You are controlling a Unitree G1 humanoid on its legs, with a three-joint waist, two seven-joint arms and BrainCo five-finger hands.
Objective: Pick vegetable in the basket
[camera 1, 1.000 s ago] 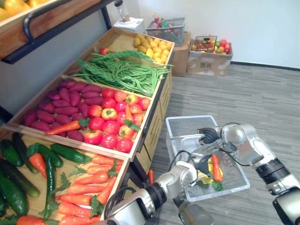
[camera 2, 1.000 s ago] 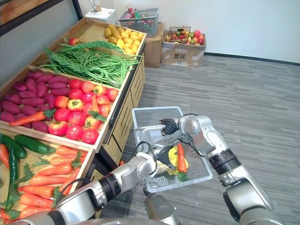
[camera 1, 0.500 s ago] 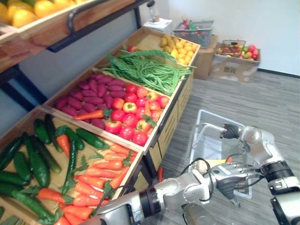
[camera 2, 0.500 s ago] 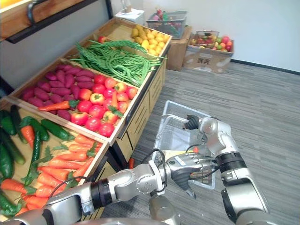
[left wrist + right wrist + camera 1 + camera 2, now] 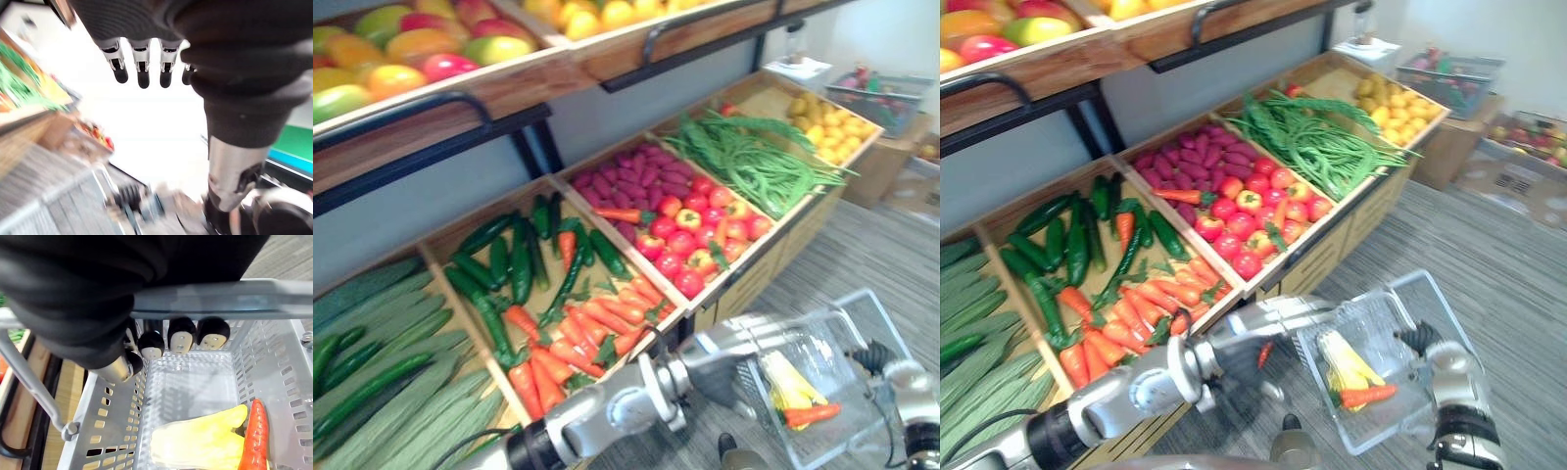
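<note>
While my right hand [image 5: 180, 340] has its fingers curled round the basket's handle [image 5: 210, 298], the carrot [image 5: 255, 440] lies inside the basket [image 5: 100, 413], right beside a yellow napa cabbage [image 5: 198, 443]. My left hand [image 5: 142, 71] hangs empty, fingers straight and loose. I see the basket beside the wooden stall [image 5: 1324, 262].

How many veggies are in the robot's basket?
2: a yellow cabbage-like one on the basket floor, and an orange carrot right beside it. None seem hidden.
</note>
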